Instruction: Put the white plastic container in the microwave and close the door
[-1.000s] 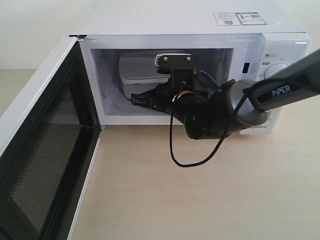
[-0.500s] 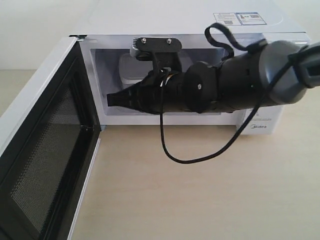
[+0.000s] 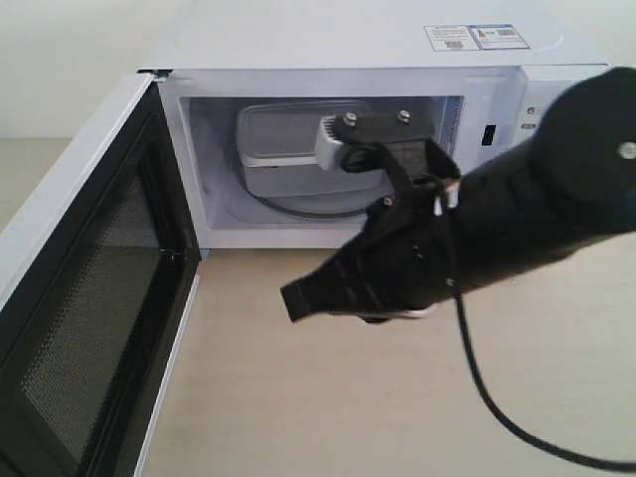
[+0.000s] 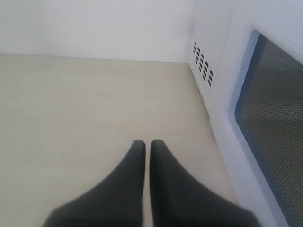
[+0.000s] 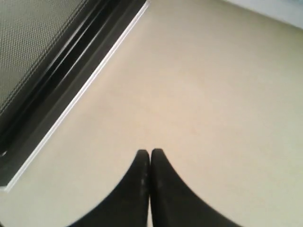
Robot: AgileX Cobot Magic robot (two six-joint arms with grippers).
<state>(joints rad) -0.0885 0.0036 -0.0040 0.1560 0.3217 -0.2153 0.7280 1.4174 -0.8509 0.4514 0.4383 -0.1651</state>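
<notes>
The white plastic container rests on the glass turntable inside the open microwave. Its door is swung wide to the left, black mesh inner face showing, also seen as the door in the right wrist view. My right gripper hangs over the table in front of the cavity, outside it, pointing toward the door; it is shut and holds nothing. My left gripper is shut and empty above the table, beside the door's outer face; it does not show in the exterior view.
Light wooden table spreads in front of the microwave. A black cable droops from the right arm over it. The microwave's knob panel is mostly hidden behind the right arm. A white wall stands behind.
The right gripper has drawn back out of the microwave cavity and risen a little, leaving the container inside on the turntable. The door has not moved.
</notes>
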